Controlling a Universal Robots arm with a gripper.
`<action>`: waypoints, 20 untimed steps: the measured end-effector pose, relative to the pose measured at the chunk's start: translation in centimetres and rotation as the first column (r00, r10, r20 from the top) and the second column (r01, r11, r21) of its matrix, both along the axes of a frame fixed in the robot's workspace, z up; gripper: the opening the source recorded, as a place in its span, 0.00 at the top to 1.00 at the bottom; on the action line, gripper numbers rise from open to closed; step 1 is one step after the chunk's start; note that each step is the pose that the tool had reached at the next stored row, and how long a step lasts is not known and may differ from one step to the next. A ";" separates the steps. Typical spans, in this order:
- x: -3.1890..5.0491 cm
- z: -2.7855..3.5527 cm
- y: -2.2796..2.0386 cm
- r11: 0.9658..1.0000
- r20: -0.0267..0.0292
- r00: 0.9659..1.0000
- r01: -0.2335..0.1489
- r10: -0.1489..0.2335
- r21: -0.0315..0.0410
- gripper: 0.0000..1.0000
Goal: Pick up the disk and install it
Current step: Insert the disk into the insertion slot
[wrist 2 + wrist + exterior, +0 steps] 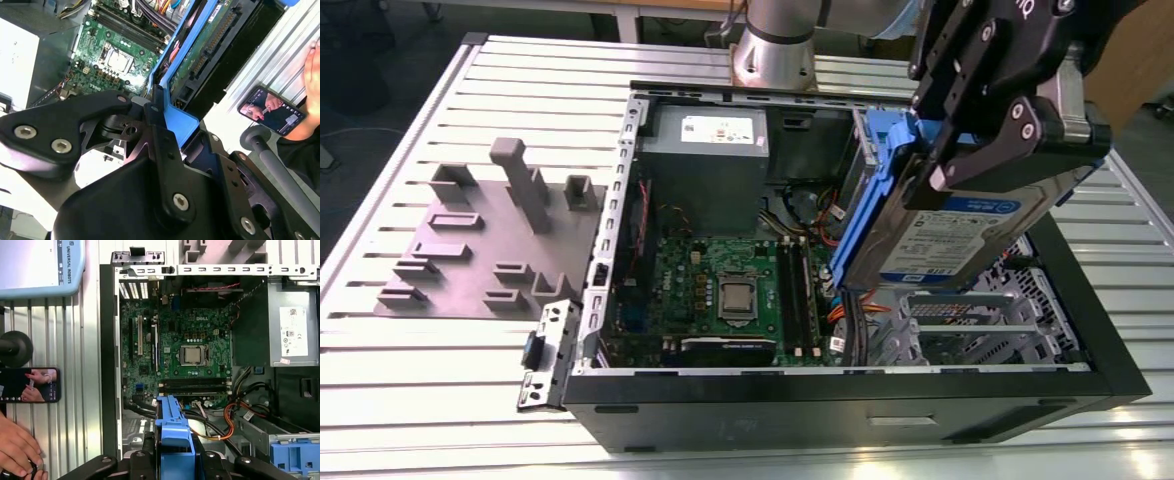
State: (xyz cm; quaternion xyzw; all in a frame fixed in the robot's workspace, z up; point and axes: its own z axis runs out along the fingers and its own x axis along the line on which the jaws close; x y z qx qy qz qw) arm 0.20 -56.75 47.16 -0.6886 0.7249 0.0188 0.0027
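Over a ribbed aluminium table (427, 100), the black tool (947, 165) clamps the blue-railed silver disk (961, 225).

Printed label, white over blue, on face of disk (967, 235); print too fine to make out. White sticker with small dark print and a barcode on power supply (294, 332). Short white lettering on green motherboard (200, 340), beside the processor socket. Dark lettering along the edge of pale blue-rimmed device (35, 265) lying on bench (90, 340).
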 end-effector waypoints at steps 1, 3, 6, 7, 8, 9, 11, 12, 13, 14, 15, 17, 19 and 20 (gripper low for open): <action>0.02 -0.06 0.00 1.000 0.000 1.000 0.000 0.000 -0.001 0.64; 0.08 -0.21 -0.01 1.000 0.000 1.000 0.000 0.000 -0.002 0.64; 0.20 -0.44 -0.02 1.000 0.000 1.000 0.000 0.000 -0.004 0.64; 0.31 -0.51 -0.03 1.000 0.000 1.000 0.000 0.000 -0.004 0.64; 0.43 -0.59 -0.04 1.000 0.000 1.000 0.000 0.000 -0.004 0.64; 0.57 -0.69 -0.06 1.000 0.000 1.000 0.000 0.000 -0.004 0.64; 0.94 -0.85 -0.09 1.000 0.000 1.000 0.000 0.000 -0.005 0.64; 1.18 -0.93 -0.09 1.000 0.000 1.000 0.000 0.000 -0.005 0.64; 1.41 -1.00 -0.09 1.000 0.000 1.000 0.000 0.000 -0.006 0.64; 1.68 -1.08 -0.10 1.000 0.000 1.000 0.000 0.000 -0.006 0.64; 1.98 -1.16 -0.10 1.000 0.000 1.000 0.000 0.000 -0.007 0.64; 2.66 -1.25 -0.11 1.000 0.000 1.000 0.000 0.000 -0.007 0.64; 3.45 -1.30 -0.10 1.000 0.000 1.000 0.000 0.000 -0.007 0.64; 3.79 -1.32 -0.11 1.000 0.000 1.000 0.000 0.000 -0.007 0.64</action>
